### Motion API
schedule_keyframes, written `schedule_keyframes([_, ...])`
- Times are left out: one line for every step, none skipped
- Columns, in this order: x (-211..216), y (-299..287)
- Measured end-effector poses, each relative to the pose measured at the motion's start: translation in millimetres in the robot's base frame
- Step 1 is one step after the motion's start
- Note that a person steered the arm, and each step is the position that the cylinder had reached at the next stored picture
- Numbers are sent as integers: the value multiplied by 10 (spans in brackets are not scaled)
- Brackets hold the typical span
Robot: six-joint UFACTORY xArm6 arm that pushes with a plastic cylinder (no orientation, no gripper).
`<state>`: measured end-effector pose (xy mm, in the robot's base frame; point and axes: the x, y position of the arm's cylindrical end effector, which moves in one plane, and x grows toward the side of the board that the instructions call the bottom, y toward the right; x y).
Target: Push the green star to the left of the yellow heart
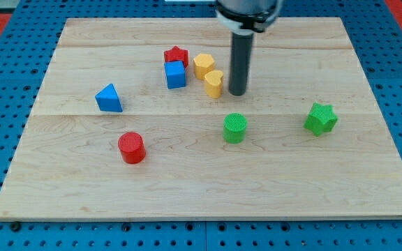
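The green star [320,118] lies on the wooden board [208,188] at the view's right. The yellow heart [214,83] lies near the board's upper middle. My tip [237,93] rests on the board just right of the yellow heart, very close to it or touching, and far to the left of the green star. A green cylinder [234,128] lies below my tip, between the heart and the star.
A yellow hexagon [203,65], a red star [176,56] and a blue cube [176,74] cluster left of the heart. A blue triangle [109,98] sits at the left, a red cylinder [131,148] below it.
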<state>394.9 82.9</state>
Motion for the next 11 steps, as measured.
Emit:
schedule_keyframes([31,911])
schedule_keyframes([377,1446])
schedule_keyframes([803,1102])
schedule_keyframes([837,251])
schedule_keyframes([837,-408])
schedule_keyframes([1026,-413])
schedule_keyframes([1002,-481])
schedule_keyframes([712,-729])
schedule_keyframes([526,-1013])
schedule_keyframes([559,-1016])
schedule_keyframes([448,-1076])
